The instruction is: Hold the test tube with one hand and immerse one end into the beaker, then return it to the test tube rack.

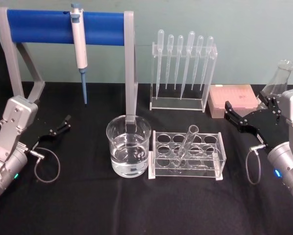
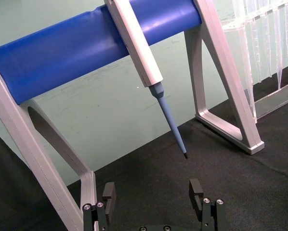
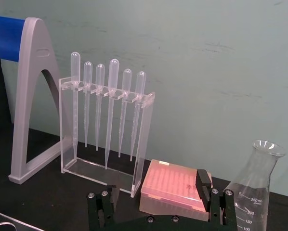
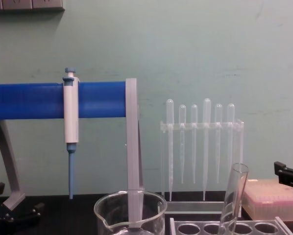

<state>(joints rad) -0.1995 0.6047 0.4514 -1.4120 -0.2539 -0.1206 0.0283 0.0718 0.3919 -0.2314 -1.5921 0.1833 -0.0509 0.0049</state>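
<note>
**Both my grippers wide, tube leaning in its rack**

My right gripper (image 1: 234,115) hangs above the black table (image 1: 87,205) on my right side, jaws spread wide with nothing between them. In my right wrist view the two black fingers (image 3: 203,183) stand well apart, and past them I see the pink tip box (image 3: 175,186), the conical flask (image 3: 257,192) beside it, and the clear stand of thin pipettes (image 3: 108,103) against the wall.

My left gripper (image 1: 62,126) sits low on my left, near the foot of the grey stand (image 1: 132,68) with the blue bar. Its jaws are also parted and empty; in my left wrist view they open toward the white pipettor (image 2: 134,43), whose blue tip points down at the cloth.

The test tube (image 1: 187,142) stands tilted in the clear rack (image 1: 185,156) with round holes, in the middle of the table, its flared rim leaning away from me and to my right. In the chest view it rises at a slant out of a hole in the rack's top plate.

The beaker (image 1: 129,152) sits just beside the rack on its left, partly filled with clear liquid, its spout showing in the chest view. Neither gripper touches tube or beaker
</note>
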